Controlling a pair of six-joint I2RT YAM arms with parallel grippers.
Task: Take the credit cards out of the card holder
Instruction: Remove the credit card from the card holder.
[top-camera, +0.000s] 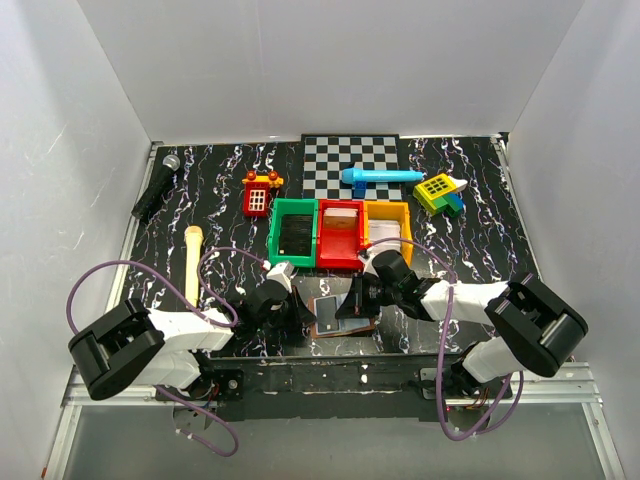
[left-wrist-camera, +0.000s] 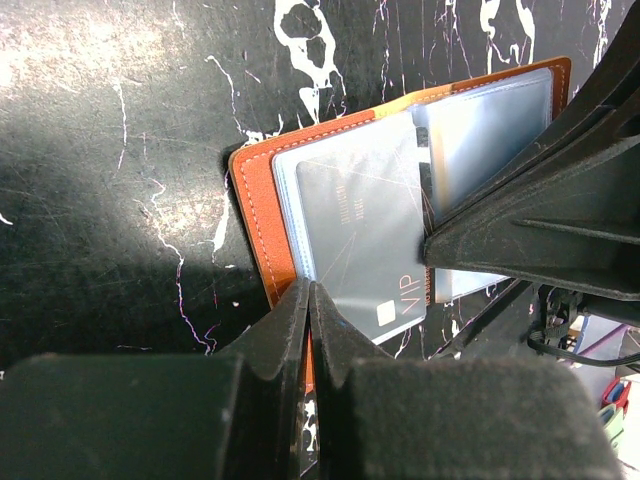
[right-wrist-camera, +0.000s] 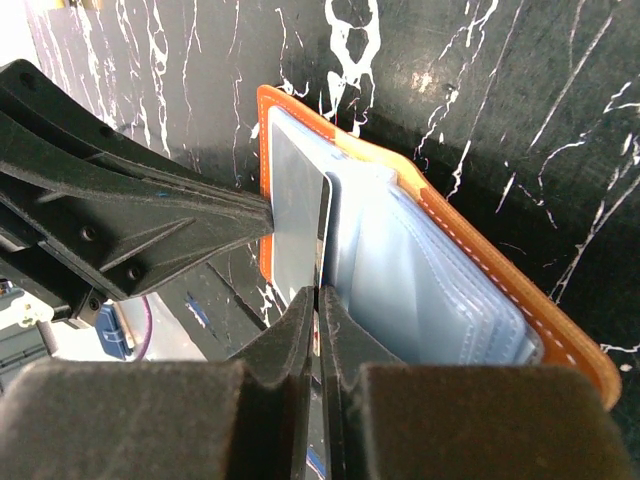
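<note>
Card holder between left hand and right hand

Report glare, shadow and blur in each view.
Top external: even light, card holder small, partly covered. Left wrist: glare whitens the table top-left, VIP card sharp, left pincer blurred. Right wrist: sheen on sleeves, right pincer dark, soft.
</note>
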